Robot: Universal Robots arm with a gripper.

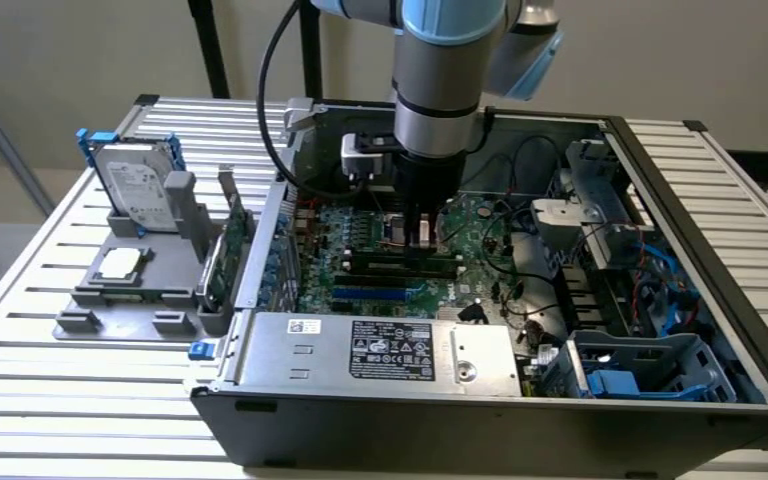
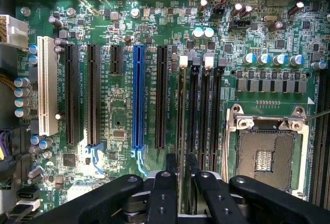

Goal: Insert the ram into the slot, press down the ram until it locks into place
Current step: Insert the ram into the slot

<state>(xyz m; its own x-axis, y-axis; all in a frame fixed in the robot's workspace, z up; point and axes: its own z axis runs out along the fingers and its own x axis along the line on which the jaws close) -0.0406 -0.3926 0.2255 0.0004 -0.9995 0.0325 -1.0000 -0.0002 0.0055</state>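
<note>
**A:** How do things lie?

**B:** The case point(image 1: 491, 390) sits open on the surface point(image 1: 37, 330), toward its edge at the exterior view's right. The board point(image 2: 124, 110) faces up inside. The end effector point(image 1: 419, 238) hangs straight down over the board's middle.

**A:** And the ram?

**B:** The ram point(image 1: 381, 259) lies along its slot point(image 2: 179, 87), between the blue slot point(image 2: 137, 100) and the socket point(image 2: 265, 152). In the wrist view it is a thin pale edge running out from between the fingers point(image 2: 171, 182). They are drawn close and, I judge, still a little open around it near mid-length.

**A:** Is it locked?

**B:** I cannot tell. The white clip point(image 2: 183, 61) at the far end is too small to read, and the near end is hidden behind the end effector.

**A:** So how should the press go?

**B:** Straight down in the ram's own plane, with no lean toward the blue slot or the socket. A grip near mid-length should load both ends evenly, so the top edge ought to sink level. If one end rides high, I would ease off rather than force it, since the board probably flexes. Firm and slow seems right, until the clip closes on the ram.
</note>
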